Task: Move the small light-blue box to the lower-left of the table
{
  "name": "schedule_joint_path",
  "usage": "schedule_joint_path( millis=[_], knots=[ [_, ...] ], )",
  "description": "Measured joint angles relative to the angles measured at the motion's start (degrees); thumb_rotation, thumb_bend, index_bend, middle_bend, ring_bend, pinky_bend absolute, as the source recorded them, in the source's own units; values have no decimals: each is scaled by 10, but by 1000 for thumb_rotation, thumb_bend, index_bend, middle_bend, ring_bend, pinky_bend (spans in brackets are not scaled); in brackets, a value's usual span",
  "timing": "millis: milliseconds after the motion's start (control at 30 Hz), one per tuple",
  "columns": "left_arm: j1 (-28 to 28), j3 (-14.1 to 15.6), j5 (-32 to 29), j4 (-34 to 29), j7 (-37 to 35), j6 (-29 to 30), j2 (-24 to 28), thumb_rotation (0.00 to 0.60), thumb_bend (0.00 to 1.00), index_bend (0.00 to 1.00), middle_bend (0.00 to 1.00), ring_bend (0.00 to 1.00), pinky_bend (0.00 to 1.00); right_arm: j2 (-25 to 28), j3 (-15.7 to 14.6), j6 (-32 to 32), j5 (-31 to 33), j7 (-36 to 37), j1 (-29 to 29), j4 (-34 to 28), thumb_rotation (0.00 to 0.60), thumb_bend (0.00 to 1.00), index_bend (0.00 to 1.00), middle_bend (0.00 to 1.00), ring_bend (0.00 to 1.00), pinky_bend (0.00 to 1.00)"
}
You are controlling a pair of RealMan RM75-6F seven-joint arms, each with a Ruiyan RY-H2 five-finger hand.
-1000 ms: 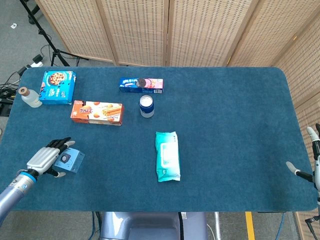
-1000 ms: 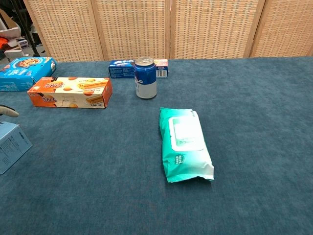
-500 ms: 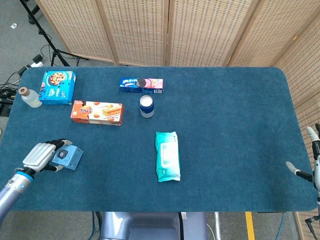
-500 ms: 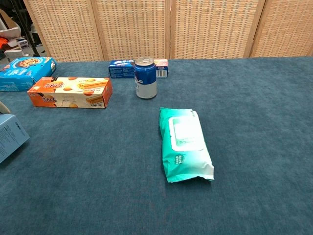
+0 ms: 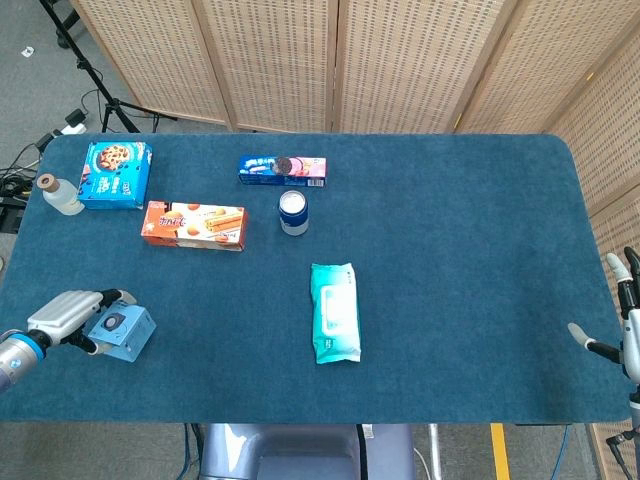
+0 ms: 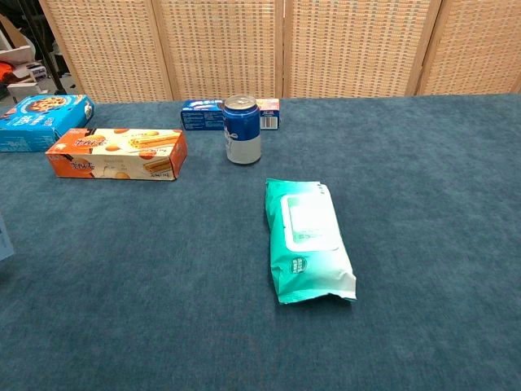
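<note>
The small light-blue box (image 5: 121, 333) is near the table's front-left corner in the head view. My left hand (image 5: 65, 315) grips it from its left side, fingers wrapped over its top edge. In the chest view only a sliver of the box (image 6: 2, 236) shows at the left edge. My right hand (image 5: 618, 320) hangs off the table's right edge, fingers spread and holding nothing.
A teal wipes pack (image 5: 334, 312) lies mid-table. Behind it stand a blue can (image 5: 293, 212), an orange biscuit box (image 5: 193, 224), an Oreo box (image 5: 282, 168), a blue cookie box (image 5: 116, 173) and a bottle (image 5: 60, 195) at the far left.
My left hand has carried the light-blue box leftward and toward the front edge; the box has nearly slid out of the chest view. The right hand has barely shifted.
</note>
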Motion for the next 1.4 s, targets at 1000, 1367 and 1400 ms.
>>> schedule_joint_path(
  millis=[1000, 1367, 1400],
  knots=[
    [-29, -26, -53, -1, -35, 3, 1, 600, 223, 0, 0, 0, 0, 1, 1, -2, 5, 5, -1, 2, 600, 0, 0, 0, 0, 0],
    [94, -55, -84, 37, 74, 270, -60, 600, 192, 0, 0, 0, 0, 0, 0, 1, 0, 2, -1, 2, 600, 0, 0, 0, 0, 0],
    [107, -59, -94, 41, 100, 297, -71, 600, 193, 0, 0, 0, 0, -1, -1, 1, 0, 2, -1, 2, 600, 0, 0, 0, 0, 0]
  ],
)
